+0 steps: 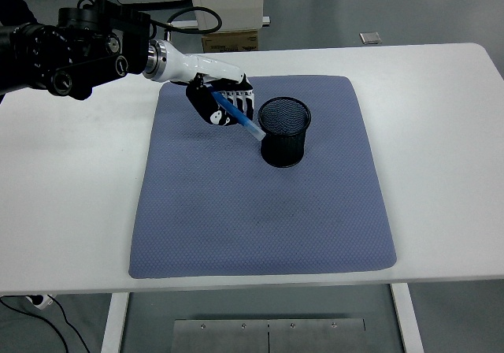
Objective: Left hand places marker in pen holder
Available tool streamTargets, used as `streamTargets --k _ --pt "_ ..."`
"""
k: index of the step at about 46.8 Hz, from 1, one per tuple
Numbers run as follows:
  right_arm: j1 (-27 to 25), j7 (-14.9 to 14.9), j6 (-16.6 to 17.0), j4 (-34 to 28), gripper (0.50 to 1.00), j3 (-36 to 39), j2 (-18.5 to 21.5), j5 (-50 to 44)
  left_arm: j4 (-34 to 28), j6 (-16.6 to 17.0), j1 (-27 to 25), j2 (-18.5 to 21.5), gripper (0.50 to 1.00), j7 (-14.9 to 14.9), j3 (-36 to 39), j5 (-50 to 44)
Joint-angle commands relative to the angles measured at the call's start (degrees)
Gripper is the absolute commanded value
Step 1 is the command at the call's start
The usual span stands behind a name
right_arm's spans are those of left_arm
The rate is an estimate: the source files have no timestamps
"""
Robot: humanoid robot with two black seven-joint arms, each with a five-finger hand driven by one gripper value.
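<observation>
A white counter (441,117) stands on a grey floor, and a blue-grey quilted fabric mat (260,211) covers most of its middle. On the far half of the mat stands the black wire-mesh cylindrical pen holder (283,131), upright and open at the top. The robot's left hand (220,105) reaches in from the left and is just beside the holder's left side. Its fingers (236,99) are clenched around the slim blue marker (241,118). The marker is tilted, and its lower tip points down and to the right, close to the holder's left rim.

I judge the step to be the carrying of the marker over the opening. To do it well, the hand should go a little higher and further right until the tip is clearly above the mouth, not against the rim. Then the marker should turn more upright before the fingers let go, so it does not catch the mesh or tip the holder. The right hand is not visible.
</observation>
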Motion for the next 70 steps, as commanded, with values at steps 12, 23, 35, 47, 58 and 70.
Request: streamTargets --k 12,23,35,47,58,70 --pt "0.02 -0.01 0.0 0.0 1.0 0.0 0.0 -0.09 0.07 -0.48 0.92 -2.13 0.5 0.0 -4.89 -7.37" --pt "0.02 -0.01 -0.09 0.0 1.0 0.0 0.0 0.0 0.07 -0.3 3.55 -4.15 0.5 0.09 -9.37 -12.11" --pt "0.02 -0.01 0.0 0.0 1.0 0.0 0.0 0.0 1.04 0.23 7.24 -5.74 0.5 0.09 -11.04 -17.83" --pt "0.02 -0.01 0.0 0.0 1.0 0.0 0.0 0.0 4.9 0.23 13.48 -7.14 0.5 -0.17 -14.73 -19.76" --pt "0.02 -0.01 0.0 0.0 1.0 0.0 0.0 0.0 5.96 0.32 16.48 -8.2 0.5 -0.17 -16.84 -23.36" --pt "-0.06 -0.01 0.0 0.0 1.0 0.0 0.0 0.0 6.31 0.49 17.35 -9.6 0.552 -0.96 -17.02 -28.55"
